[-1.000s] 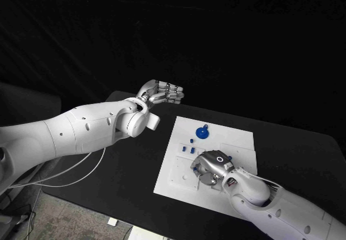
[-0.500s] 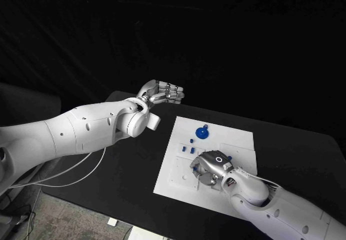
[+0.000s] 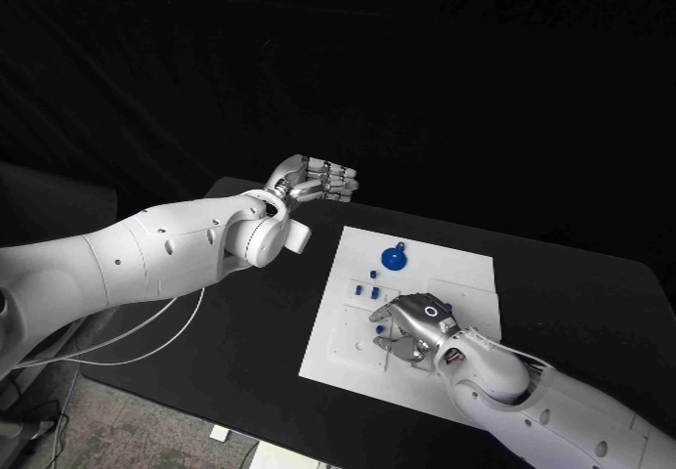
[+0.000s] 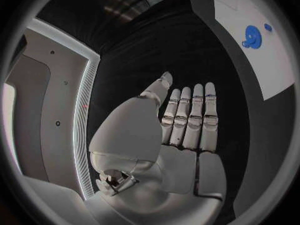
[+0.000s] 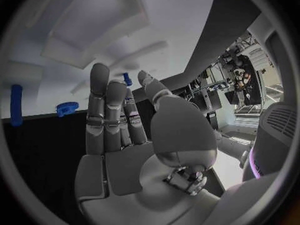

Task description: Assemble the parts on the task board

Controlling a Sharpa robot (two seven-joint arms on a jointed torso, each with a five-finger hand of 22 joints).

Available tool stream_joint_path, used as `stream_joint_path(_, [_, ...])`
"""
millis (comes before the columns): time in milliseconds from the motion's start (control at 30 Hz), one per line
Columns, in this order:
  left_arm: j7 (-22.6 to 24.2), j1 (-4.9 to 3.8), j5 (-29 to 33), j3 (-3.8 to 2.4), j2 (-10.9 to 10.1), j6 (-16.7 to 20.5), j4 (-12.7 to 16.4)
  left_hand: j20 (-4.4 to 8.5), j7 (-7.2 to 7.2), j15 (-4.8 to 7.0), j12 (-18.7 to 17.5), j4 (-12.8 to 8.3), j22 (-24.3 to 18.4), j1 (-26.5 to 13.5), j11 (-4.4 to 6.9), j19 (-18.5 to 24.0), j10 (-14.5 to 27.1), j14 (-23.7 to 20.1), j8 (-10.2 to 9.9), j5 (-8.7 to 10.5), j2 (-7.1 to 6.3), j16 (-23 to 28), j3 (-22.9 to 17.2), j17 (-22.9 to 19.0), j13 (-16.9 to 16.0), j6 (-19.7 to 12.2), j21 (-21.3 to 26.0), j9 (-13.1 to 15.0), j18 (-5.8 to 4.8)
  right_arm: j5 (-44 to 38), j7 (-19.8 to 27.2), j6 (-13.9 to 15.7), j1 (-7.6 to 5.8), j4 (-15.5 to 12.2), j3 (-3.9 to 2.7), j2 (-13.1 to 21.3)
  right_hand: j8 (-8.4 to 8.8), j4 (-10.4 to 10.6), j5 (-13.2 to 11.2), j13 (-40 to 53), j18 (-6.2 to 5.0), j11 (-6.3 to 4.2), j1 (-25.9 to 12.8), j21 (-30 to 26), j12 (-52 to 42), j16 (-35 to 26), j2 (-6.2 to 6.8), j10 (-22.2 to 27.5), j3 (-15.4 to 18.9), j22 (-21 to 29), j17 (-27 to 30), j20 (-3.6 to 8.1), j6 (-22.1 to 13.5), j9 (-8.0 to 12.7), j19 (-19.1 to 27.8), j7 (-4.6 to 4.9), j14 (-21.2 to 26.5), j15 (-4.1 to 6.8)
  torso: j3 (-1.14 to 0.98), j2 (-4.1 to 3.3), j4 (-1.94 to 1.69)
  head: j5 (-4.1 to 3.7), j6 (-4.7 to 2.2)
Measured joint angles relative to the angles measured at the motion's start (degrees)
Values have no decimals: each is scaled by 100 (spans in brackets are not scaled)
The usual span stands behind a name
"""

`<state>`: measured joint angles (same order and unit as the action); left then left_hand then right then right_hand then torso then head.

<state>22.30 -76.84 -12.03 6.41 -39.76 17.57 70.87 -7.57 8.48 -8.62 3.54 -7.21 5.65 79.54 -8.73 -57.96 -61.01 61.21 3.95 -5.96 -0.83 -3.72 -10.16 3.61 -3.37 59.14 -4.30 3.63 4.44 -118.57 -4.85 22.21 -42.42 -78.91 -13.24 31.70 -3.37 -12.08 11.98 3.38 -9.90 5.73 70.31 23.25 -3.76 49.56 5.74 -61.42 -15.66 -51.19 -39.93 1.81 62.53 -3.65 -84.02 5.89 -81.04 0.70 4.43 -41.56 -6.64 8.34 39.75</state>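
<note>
The white task board (image 3: 440,266) lies in the middle of the black table. A round blue gear (image 3: 395,259) stands near its far edge, and small blue pieces (image 3: 369,290) lie just nearer. My right hand (image 3: 411,327) hovers low over the board's middle, fingers spread and holding nothing, with a blue piece (image 3: 383,330) by its fingertips. In the right wrist view the right hand (image 5: 125,135) faces the board (image 5: 94,30), a blue peg (image 5: 16,105) and a blue gear (image 5: 67,108). My left hand (image 3: 313,179) is raised off the board's far left and holds nothing. In its wrist view the left hand (image 4: 169,135) has straight fingers.
The black table (image 3: 564,283) extends past the board on all sides. The left wrist view shows the board's corner (image 4: 250,10) with the blue gear (image 4: 252,36) on it. A white cable (image 3: 155,332) hangs below my left arm at the table's left edge.
My right hand has shifted slightly to the right and spread its fingers a little. The left arm has not moved.
</note>
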Motion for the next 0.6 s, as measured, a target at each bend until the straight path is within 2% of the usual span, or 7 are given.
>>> stream_joint_path(67, [0,0,0,0,-2,-1,0,-21,0,0,0,64,-38,23,0,-21,0,0,0,0,23,0,64,0,0,0,0,0,-1,18,1,46,5,-25,0,11,0,0,0,0,-7,0,0,28,0,0,0,0,0,27,8,0,0,0,0,0,0,0,-2,0,2,-4,1])
stream_joint_path(300, [-1,0,-1,1,-2,-4,0,-21,0,0,0,64,-39,23,0,-21,0,0,0,0,23,0,64,0,0,0,0,0,-1,76,3,180,15,-113,0,51,0,-66,0,1,-14,0,23,68,0,0,-23,0,-66,115,34,0,0,0,0,0,0,0,-2,0,2,-30,3])
stream_joint_path(433, [-2,0,-1,1,-6,-7,-1,-21,0,0,0,64,-53,23,0,-21,0,0,0,0,23,0,64,0,0,0,0,0,0,145,10,290,20,-274,-3,160,0,-41,3,1,-14,-23,23,96,0,0,-23,-70,-89,142,48,0,0,-1,0,0,0,1,-2,0,4,-57,-5])
stream_joint_path(467, [-2,0,-1,1,-9,-8,-1,-21,0,0,0,64,-54,23,0,-21,0,0,0,0,23,0,64,0,0,0,0,0,0,170,12,314,23,-331,-17,202,0,-41,26,1,-14,-33,23,96,0,0,-23,-115,-90,153,54,0,0,-1,0,0,0,1,-2,0,5,-68,-8])
stream_joint_path(600, [-3,0,-1,1,-32,-12,0,-21,0,0,0,63,-58,23,0,-21,0,0,0,0,23,0,64,0,0,0,0,0,0,350,15,377,32,-613,-229,461,0,-41,28,1,-13,-67,-16,130,0,0,16,-274,-120,185,54,0,-8,-1,0,8,-22,23,2,4,13,-130,-32])
